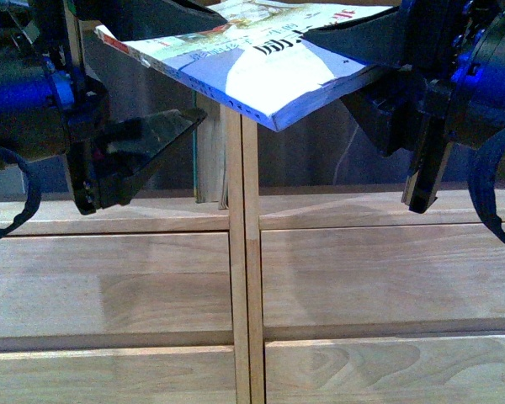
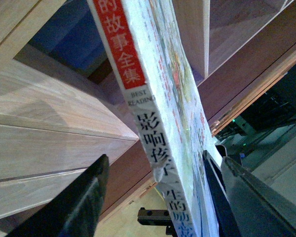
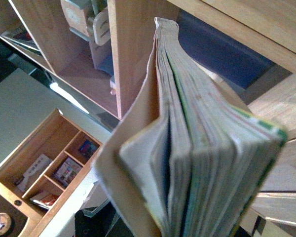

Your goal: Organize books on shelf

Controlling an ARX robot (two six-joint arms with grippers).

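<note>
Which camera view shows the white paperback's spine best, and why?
The left wrist view: the spine runs across it, with red band and black lettering sharp. The front view shows mainly the paperback cover, tilted; the right wrist view shows only page edges.

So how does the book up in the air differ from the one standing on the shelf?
The held book lies tilted, nearly flat, in mid-air; the shelved book stands upright beside the shelf's divider. The held book shows a white lettered cover; the shelved book shows only its edge.
</note>
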